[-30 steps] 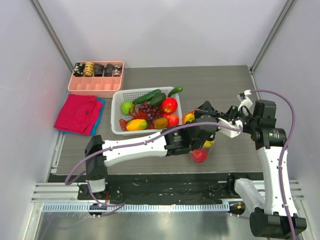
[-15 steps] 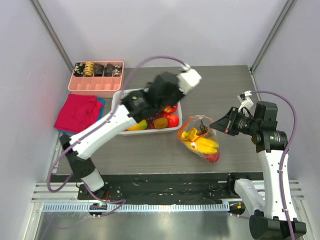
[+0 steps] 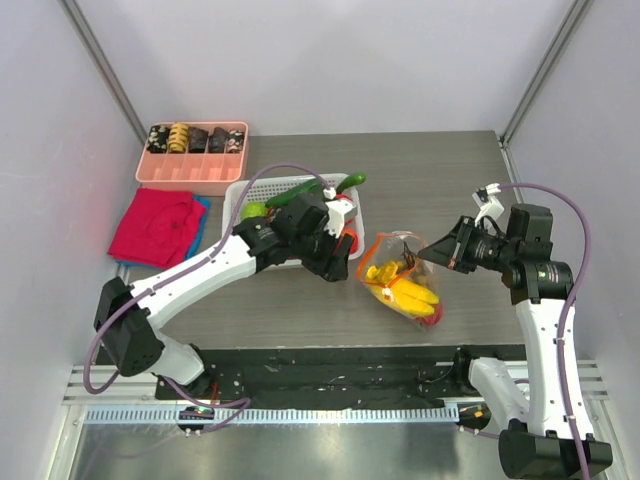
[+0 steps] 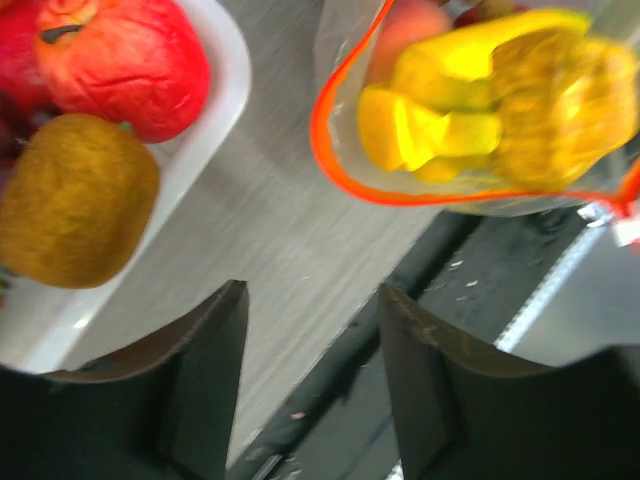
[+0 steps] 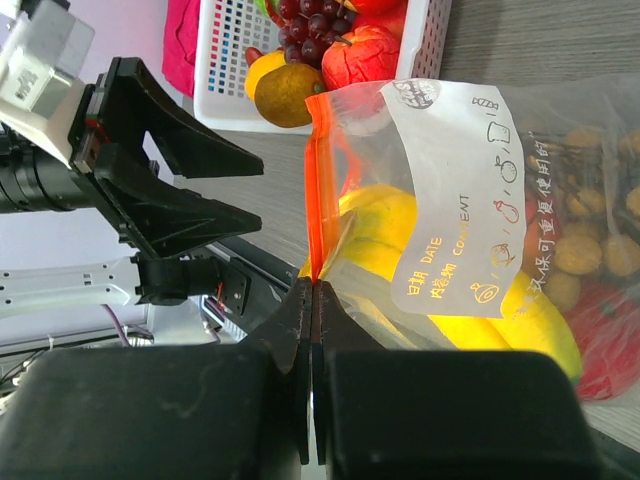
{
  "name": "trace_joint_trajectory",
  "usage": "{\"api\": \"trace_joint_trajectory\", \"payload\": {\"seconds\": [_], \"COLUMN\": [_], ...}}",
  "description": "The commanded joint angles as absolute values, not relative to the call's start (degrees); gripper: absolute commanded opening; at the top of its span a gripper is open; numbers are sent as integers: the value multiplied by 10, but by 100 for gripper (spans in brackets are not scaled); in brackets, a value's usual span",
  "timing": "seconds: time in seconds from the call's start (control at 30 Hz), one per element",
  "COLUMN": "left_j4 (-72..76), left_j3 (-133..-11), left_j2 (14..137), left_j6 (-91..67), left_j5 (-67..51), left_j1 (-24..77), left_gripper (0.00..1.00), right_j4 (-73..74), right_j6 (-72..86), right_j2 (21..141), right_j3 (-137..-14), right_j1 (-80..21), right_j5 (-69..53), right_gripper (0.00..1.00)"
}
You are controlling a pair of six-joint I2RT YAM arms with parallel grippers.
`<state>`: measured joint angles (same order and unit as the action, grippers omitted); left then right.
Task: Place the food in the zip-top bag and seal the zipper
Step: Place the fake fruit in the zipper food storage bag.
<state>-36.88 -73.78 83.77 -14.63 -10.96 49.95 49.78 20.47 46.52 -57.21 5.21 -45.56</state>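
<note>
The zip-top bag (image 3: 400, 268) hangs from my right gripper right of the basket, holding yellow bananas (image 3: 410, 293) and a red round fruit (image 3: 430, 318). My right gripper (image 3: 446, 251) is shut on one end of the orange-red zipper (image 5: 316, 180). Through the plastic the right wrist view shows bananas (image 5: 380, 230), the berry bunch (image 5: 585, 230) and red fruit (image 5: 600, 340). My left gripper (image 3: 340, 262) hangs open and empty between basket and bag. Its view shows the zipper (image 4: 316, 125) gaping in a loop around bananas (image 4: 470, 100) and a peach (image 4: 405, 25).
The white lattice basket (image 3: 240, 195) still holds several fruits, with a red one (image 4: 120, 60) and a brown one (image 4: 70, 210) at its near corner. A pink divided tray (image 3: 190, 175) and a red cloth (image 3: 155, 225) lie at the far left. The table's front edge runs just below the bag.
My left arm lifted off the bag, swung over the basket, then dropped beside the basket's right end, and its jaws opened. The right gripper kept its hold on the zipper.
</note>
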Motion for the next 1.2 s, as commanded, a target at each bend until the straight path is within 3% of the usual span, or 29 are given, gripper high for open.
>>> {"api": "trace_joint_trajectory", "payload": {"seconds": [0.0, 0.6, 0.83, 1.17], "left_j4": [-247, -188, -173, -103], "left_j3": [-745, -699, -661, -636], "left_j2": [844, 933, 924, 934], "left_j6": [-255, -402, -417, -447], "left_j5": [-169, -182, -171, -203], "left_j1": [497, 497, 492, 488], "left_gripper": [61, 50, 40, 41], "right_j4": [487, 486, 484, 485], "right_j6": [200, 196, 192, 192], "right_j2": [460, 468, 471, 470], "right_j3": [-578, -584, -583, -578], "right_j1": [51, 52, 52, 52], "right_j5": [-479, -490, -492, -500], "right_gripper": [1, 1, 1, 1]}}
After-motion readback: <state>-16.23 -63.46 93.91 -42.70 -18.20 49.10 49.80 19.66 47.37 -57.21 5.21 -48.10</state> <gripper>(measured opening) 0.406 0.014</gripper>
